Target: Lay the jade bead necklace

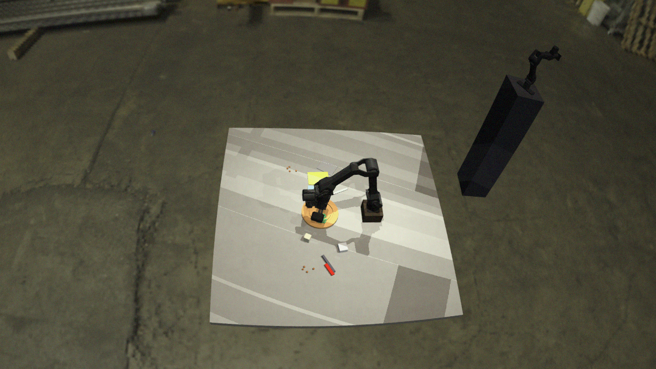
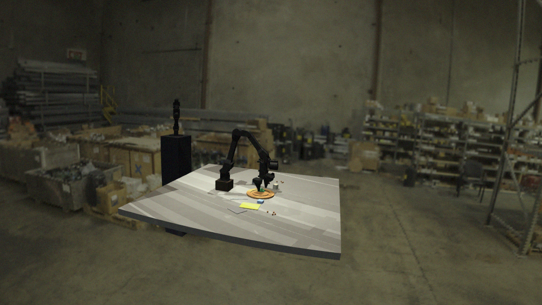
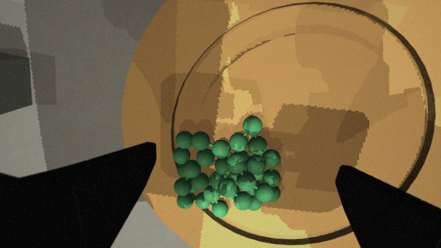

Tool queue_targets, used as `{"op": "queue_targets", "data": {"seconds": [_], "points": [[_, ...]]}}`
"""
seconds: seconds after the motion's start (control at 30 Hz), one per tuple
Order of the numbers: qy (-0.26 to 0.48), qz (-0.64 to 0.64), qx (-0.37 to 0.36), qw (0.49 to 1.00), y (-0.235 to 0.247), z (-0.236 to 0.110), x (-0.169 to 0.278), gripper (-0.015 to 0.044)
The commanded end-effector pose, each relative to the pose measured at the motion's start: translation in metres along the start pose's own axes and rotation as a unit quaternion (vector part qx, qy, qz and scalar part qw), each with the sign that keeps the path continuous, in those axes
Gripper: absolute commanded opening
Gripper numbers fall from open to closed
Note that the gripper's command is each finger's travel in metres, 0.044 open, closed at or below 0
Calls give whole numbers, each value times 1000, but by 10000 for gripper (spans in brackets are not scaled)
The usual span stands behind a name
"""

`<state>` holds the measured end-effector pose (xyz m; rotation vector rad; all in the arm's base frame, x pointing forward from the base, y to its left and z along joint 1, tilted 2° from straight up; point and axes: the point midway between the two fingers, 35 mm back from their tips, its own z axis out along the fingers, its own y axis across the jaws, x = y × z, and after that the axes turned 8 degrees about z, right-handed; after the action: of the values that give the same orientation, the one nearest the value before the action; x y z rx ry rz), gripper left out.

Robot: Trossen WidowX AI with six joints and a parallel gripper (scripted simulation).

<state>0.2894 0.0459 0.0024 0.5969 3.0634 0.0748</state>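
Bead board: necklace between open end effector fingers.

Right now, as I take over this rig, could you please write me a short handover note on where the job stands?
End effector: open wide, holding nothing, hovering just above the board.
Jade bead necklace: lying in a bunched heap on the round bead board, across the groove at one side, not spread along it.
Done: necklace delivered onto the board and let go.
Left: judge whether the heap counts; most of the groove is bare, so it may need spreading out.
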Motion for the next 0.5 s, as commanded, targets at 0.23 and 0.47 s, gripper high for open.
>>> {"op": "queue_targets", "data": {"seconds": [0.23,0.47], "points": [[0,3,0,1000,0,-4,-3,387],[0,24,0,1000,1,-25,-15,204]]}}
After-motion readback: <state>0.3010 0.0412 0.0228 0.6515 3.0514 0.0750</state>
